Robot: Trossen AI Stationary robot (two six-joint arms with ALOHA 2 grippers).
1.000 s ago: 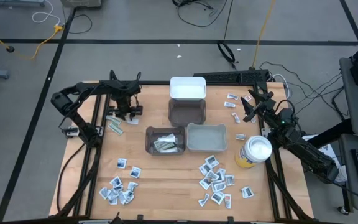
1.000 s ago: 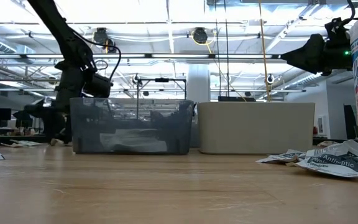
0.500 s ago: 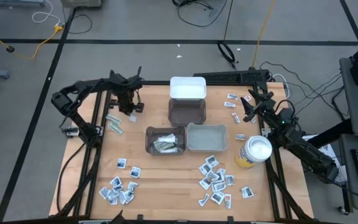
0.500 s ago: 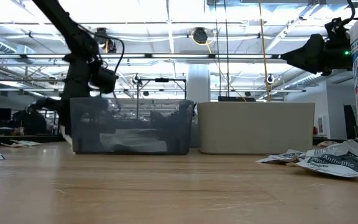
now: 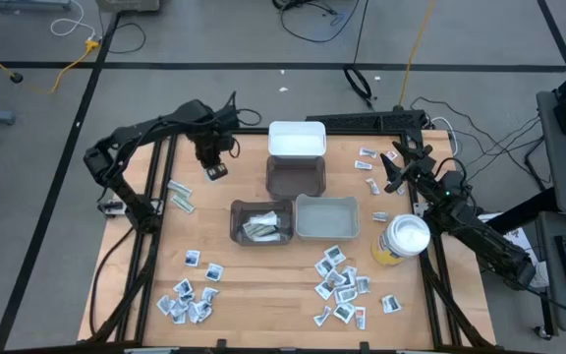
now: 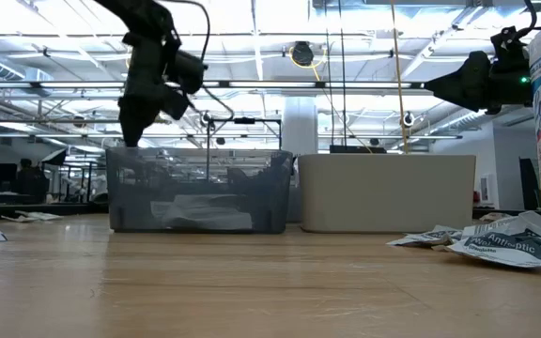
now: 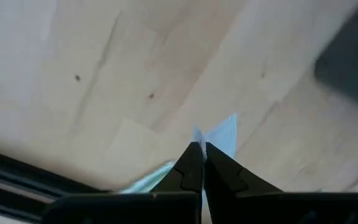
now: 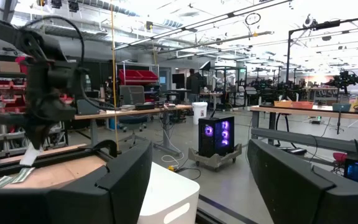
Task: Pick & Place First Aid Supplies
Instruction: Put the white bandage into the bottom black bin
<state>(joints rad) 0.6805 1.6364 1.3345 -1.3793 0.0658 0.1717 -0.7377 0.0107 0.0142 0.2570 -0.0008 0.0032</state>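
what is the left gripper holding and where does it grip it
The left gripper pinches a white packet by its edge, jaws shut, lifted off the table. The right gripper holds nothing.

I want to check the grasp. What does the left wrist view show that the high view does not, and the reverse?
Only the left wrist view shows the left gripper shut on a thin white packet, with bare wood below.

Only the high view shows the layout: the bins, the yellow canister, loose packets and the right gripper waiting at the table's right edge.

Both show the left gripper, above the table left of the bins, with a small white piece at its tip.
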